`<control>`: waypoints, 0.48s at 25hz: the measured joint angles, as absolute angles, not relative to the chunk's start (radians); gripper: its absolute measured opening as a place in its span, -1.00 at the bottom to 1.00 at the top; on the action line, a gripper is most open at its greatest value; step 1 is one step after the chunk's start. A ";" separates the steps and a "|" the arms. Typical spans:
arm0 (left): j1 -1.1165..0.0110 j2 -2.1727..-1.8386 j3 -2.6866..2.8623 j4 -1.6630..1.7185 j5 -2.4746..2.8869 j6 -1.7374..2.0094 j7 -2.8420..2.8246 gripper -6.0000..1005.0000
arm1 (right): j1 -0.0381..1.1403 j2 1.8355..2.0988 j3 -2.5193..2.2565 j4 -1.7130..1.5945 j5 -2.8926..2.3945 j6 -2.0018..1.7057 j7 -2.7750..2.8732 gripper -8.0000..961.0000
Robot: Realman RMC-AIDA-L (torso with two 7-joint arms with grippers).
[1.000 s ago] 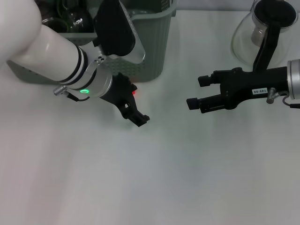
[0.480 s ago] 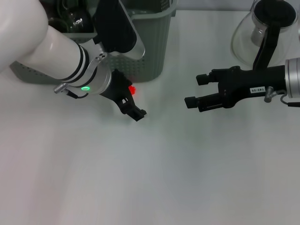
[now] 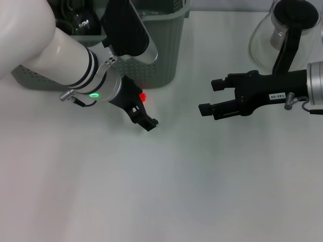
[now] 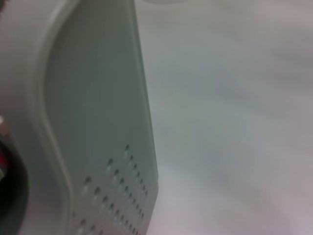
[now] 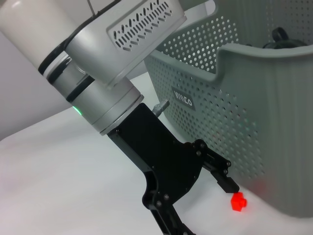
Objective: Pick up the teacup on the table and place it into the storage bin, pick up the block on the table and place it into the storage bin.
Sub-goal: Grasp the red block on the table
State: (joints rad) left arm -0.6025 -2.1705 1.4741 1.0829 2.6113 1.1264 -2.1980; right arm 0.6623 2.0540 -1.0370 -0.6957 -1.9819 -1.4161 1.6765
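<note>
Head view, left gripper [image 3: 144, 112]: low over the table [image 3: 166, 201], just in front of the bin [image 3: 166, 50]; fingers spread, nothing between them.
Head view, block [image 3: 143, 97]: small, red, on the table close to the bin's front wall, partly covered by the near finger.
Head view, right gripper [image 3: 211, 97]: well apart to the right, hovering with fingers parted and empty, near a glass pot [image 3: 282, 35].
Head view, teacup: dark glassware visible inside the bin's far corner, likely the cup already dropped in; not certain.
Left wrist view: only the bin's wall [image 4: 98, 122] and bare table; own fingers and block out of sight.
Right wrist view, block [image 5: 238, 201]: resting just below the perforated wall, one fingertip [image 5: 228, 184] of the left gripper right above it, the other cut off by the frame edge.
Step in hand: moving in around the block, by the look of it.
Doing it well: straddle the block squarely, mind the nearby wall, squeeze gently, lift clear of the rim before moving over.
</note>
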 joint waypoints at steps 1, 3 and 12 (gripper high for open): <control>-0.603 -2.171 1.473 1.083 2.612 1.125 -2.198 0.91 | 0.661 2.054 -1.037 -0.696 -1.982 -1.416 1.677 0.96; -0.603 -2.171 1.472 1.083 2.613 1.121 -2.198 0.91 | 0.660 2.054 -1.037 -0.696 -1.982 -1.416 1.677 0.96; -0.613 -2.171 1.472 1.055 2.618 1.110 -2.198 0.91 | 0.660 2.056 -1.037 -0.692 -1.982 -1.417 1.670 0.96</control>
